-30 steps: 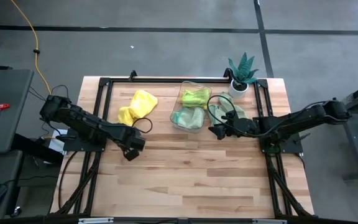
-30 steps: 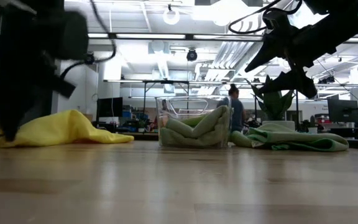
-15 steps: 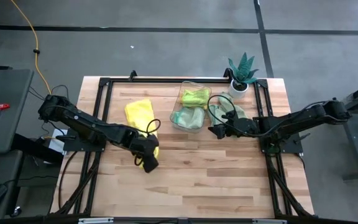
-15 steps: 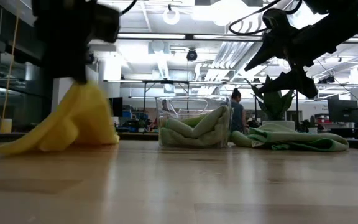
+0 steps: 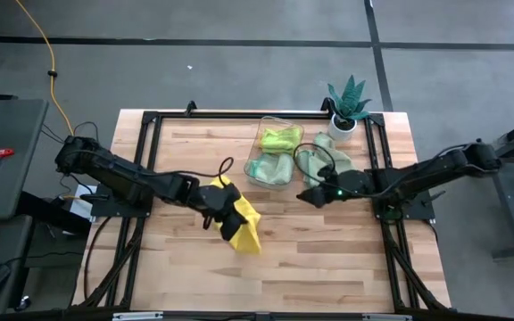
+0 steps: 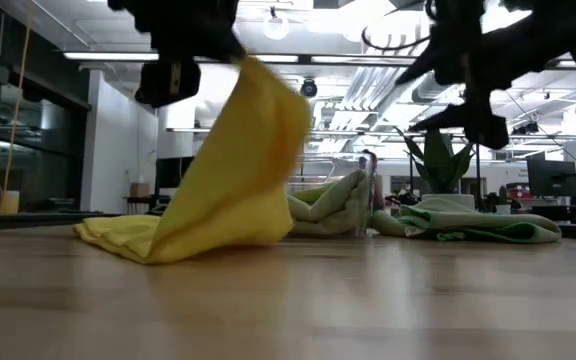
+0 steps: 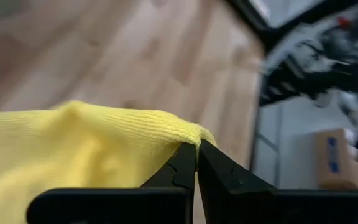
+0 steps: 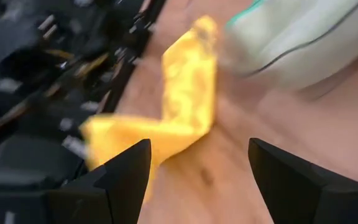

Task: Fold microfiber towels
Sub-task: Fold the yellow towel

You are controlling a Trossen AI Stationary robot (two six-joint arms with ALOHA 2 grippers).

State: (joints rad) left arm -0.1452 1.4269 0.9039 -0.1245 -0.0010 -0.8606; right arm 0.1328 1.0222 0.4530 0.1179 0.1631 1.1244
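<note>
The table (image 5: 328, 267) carries a clear bin (image 5: 273, 152) with green cloths in it, a pale green towel (image 5: 324, 162) lying beside the bin, and a potted plant (image 5: 346, 105) at the far corner. The yellow towel (image 5: 242, 223) is near the table's middle, in front of the bin. In the low view it hangs from above in a tall drape, its lower edge resting on the wood. From above, its long axis runs diagonally, from the pinched corner down toward the near right.

The left gripper (image 7: 197, 155) is fully closed, pinching one edge of the yellow towel. The right gripper (image 8: 197, 180) is spread wide, holding nothing, hovering near the pale green towel.

The risk is judged to lie in the thin pinch: only a small bit of edge sits between the jaws, so a quick pull could slip the cloth free. The trailing end could also bunch on the table and spoil a flat spread.
</note>
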